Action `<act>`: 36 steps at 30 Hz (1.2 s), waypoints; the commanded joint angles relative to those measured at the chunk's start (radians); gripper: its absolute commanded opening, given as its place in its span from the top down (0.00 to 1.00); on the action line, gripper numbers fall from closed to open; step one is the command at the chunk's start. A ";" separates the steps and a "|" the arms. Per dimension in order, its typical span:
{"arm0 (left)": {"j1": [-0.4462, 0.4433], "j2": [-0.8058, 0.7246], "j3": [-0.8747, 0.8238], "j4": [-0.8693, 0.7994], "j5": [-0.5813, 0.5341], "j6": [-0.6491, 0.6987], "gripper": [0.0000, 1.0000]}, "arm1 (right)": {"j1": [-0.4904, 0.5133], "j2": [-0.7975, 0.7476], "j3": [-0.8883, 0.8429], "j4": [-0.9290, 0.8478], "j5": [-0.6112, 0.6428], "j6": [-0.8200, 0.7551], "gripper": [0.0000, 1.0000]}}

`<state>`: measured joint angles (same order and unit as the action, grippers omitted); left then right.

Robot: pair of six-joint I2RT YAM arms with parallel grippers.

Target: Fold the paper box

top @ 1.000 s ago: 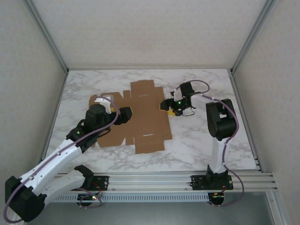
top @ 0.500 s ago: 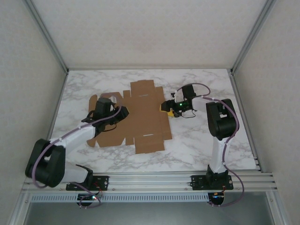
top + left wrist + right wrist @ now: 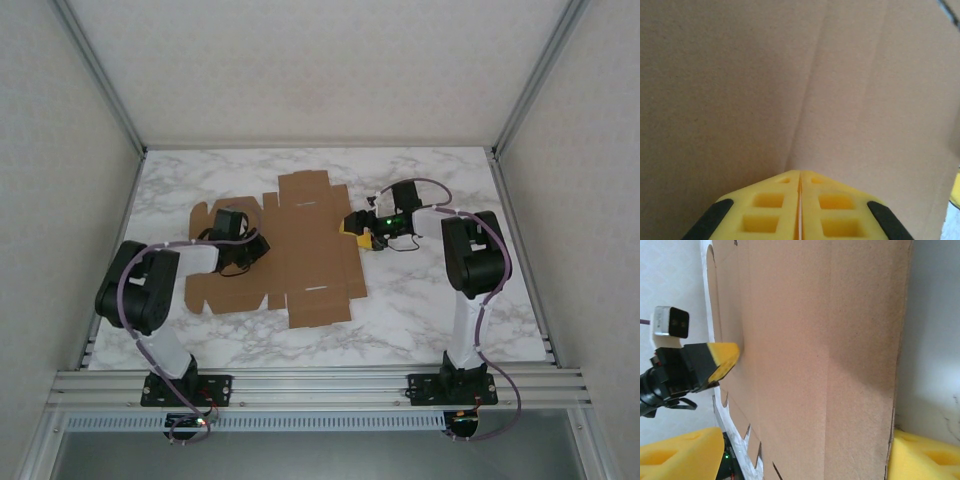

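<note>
The left hand point(image 3: 799, 176) has its pads pressed together, tips hard to make out against the paper box point(image 3: 310, 250). The right hand point(image 3: 356, 228) is spread across the box's edge, its fingers cropped.

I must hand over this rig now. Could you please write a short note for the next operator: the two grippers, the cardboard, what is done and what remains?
Left gripper: shut, fingers together, tips against the left part of the paper box.
Right gripper: open, jaws wide apart at the sheet's right edge, not closed on it.
Paper box: an unfolded die-cut sheet lying flat in the middle of the table.
Done: nothing folded; no flap or wall is raised.
Left: all the folding. The right edge looks like the likely place to start, since the open jaws are already there.
</note>
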<state>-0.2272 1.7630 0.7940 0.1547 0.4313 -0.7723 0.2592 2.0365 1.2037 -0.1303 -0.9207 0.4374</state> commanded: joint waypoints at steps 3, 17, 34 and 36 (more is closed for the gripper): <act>-0.001 0.060 0.024 -0.021 -0.009 0.000 0.91 | 0.017 0.048 -0.012 0.021 -0.045 -0.001 0.16; 0.000 0.095 0.024 -0.055 -0.009 0.021 0.94 | 0.035 0.018 -0.100 0.434 -0.221 0.298 0.10; 0.000 0.089 0.039 -0.081 -0.017 0.041 0.95 | 0.035 -0.013 -0.061 0.136 -0.054 0.135 0.08; 0.000 0.093 0.043 -0.084 -0.017 0.045 0.95 | 0.037 -0.005 -0.034 0.035 0.000 0.079 0.07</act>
<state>-0.2245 1.8122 0.8421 0.1711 0.4339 -0.7517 0.2882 2.0384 1.1336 0.1001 -1.0065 0.6346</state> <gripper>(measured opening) 0.056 0.926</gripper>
